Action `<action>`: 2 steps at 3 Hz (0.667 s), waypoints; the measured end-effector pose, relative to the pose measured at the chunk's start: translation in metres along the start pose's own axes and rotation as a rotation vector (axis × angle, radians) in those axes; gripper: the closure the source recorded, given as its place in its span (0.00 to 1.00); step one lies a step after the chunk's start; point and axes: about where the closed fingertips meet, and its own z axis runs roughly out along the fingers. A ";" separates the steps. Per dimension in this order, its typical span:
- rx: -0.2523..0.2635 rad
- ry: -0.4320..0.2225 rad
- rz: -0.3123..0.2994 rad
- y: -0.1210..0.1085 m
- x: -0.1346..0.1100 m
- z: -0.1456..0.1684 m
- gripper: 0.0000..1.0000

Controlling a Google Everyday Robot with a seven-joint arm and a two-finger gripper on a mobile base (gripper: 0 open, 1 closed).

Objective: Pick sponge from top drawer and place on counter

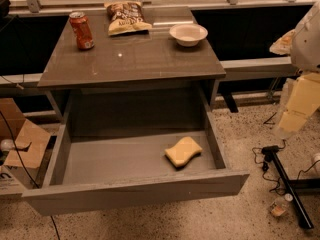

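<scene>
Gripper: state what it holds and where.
Nothing seen held. The gripper hangs at the right edge, apart from the sponge, which lies loose in the top drawer.

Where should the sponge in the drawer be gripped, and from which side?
Take the sponge from above, across its shorter width where the wavy edges curve in. It lies flat in the top drawer near the right wall, so the walls likely hinder a sideways approach. The gripper is outside, right of the drawer.

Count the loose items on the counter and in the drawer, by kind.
Soda can: 1
Chip bag: 1
Bowl: 1
Sponge: 1
Total: 4
First three on the counter, sponge in the top drawer. Gripper hangs at the right edge, outside the drawer.
</scene>
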 end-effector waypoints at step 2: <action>-0.001 -0.080 -0.004 0.004 -0.023 0.016 0.00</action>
